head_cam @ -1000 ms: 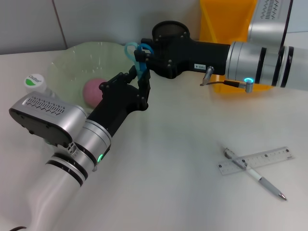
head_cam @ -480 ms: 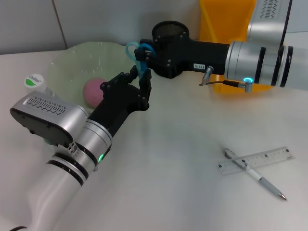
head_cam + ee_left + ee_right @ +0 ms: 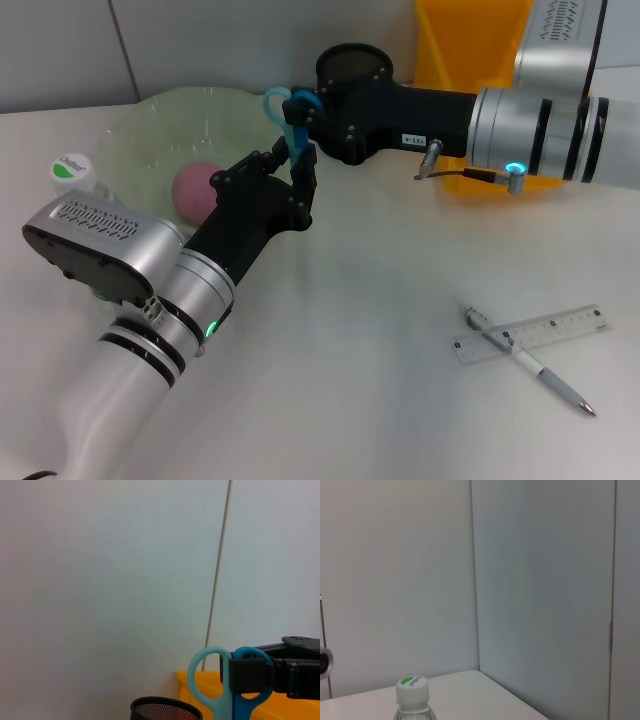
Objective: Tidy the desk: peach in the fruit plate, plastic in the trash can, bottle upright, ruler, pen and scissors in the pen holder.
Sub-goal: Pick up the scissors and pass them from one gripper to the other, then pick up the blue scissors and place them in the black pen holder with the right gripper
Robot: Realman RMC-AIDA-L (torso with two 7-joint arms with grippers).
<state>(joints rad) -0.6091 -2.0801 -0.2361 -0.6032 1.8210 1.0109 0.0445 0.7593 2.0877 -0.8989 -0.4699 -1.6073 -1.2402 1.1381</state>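
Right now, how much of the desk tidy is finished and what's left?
Looks done: peach sits in the fruit plate, and the bottle stands upright. In hand: the scissors, held upright between the left hand and right hand, not yet in the pen holder. Left: ruler and pen lie on the desk.

Looks like a lab / test bench staged as an office desk. Plain white tabletop point(image 3: 380, 400) w/ bare grey wall panels point(image 3: 110, 580) running behind it at 12 o'clock. Office props sitting around: ruler point(image 3: 535, 333) + pen point(image 3: 528, 362) lying at 4 o'clock, black mesh pen holder point(image 3: 352, 68) at 12, yellow trash can point(image 3: 470, 45) at 1. Two robot arms working over it, so not a real office.
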